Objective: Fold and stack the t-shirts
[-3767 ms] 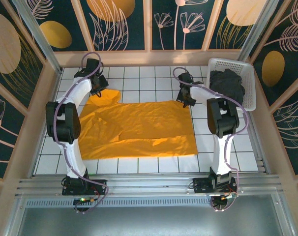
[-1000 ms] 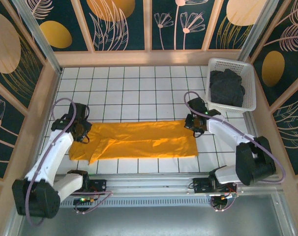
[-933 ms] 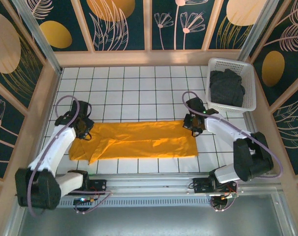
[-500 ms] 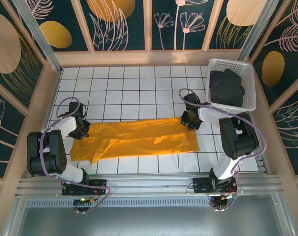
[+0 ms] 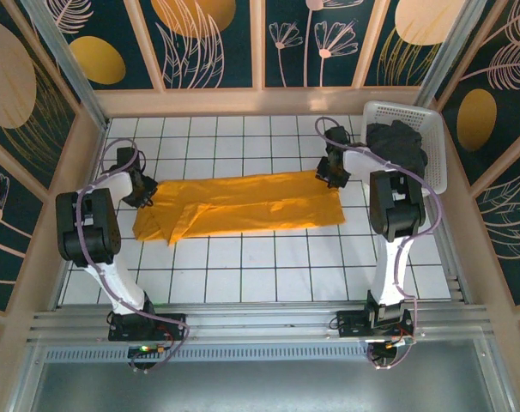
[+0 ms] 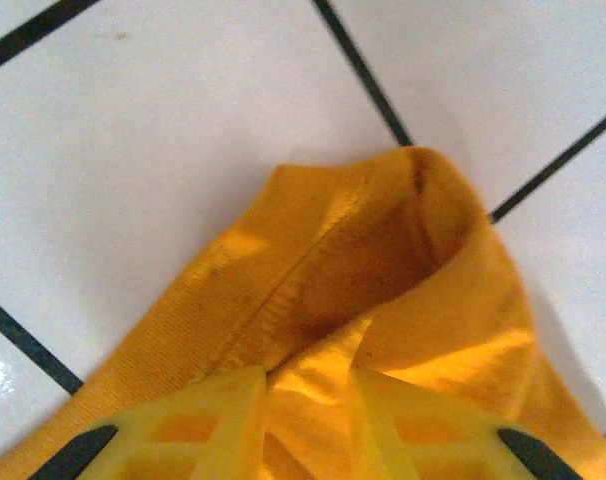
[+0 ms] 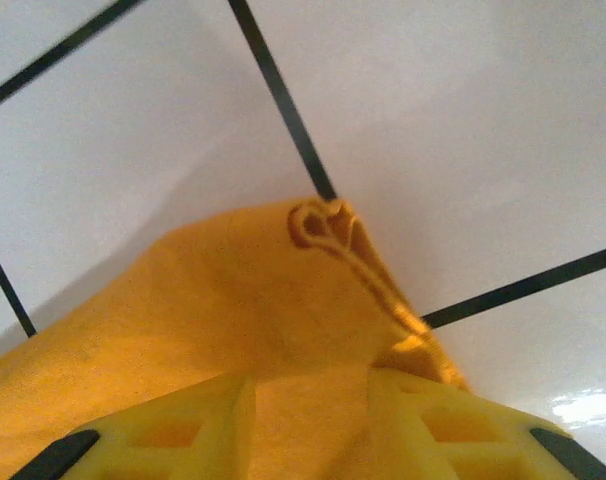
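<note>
The white tiled bench (image 5: 243, 266) is brightly, evenly lit from above, with small glare patches caught in both wrist views and soft shadows cast beside the mustard-yellow cloth t-shirt (image 5: 251, 204).

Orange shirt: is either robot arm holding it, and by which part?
Left gripper is part open at the orange shirt's far-left corner; right gripper straddles the far-right corner, grip unclear.

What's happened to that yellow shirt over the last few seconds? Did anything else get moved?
The mustard t-shirt lay spread wide. Its far half was folded toward the arms into a long strip, and the strip was then slid back away from them. The left claw is part open at one end, and the right claw is at the other. The dark t-shirt stayed in the white basket.
</note>
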